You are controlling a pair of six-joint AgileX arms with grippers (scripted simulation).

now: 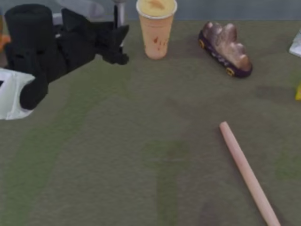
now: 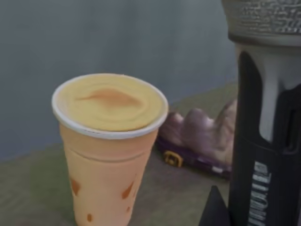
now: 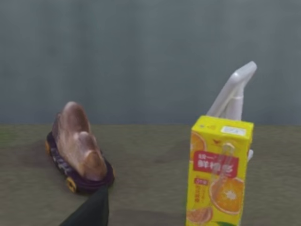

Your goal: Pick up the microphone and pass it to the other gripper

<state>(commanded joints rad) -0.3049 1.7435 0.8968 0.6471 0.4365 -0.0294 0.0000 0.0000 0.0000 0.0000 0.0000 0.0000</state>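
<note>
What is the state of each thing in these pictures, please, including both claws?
microphone: upright, mesh head up, gripped
left claw: shut on the microphone, at the top view's far left
orange cup: upright, full to the brim
toy car: standing on its wheels
pink rod: lying flat
orange juice carton: upright, straw attached
right claw: only a tip shows, state unclear
</note>
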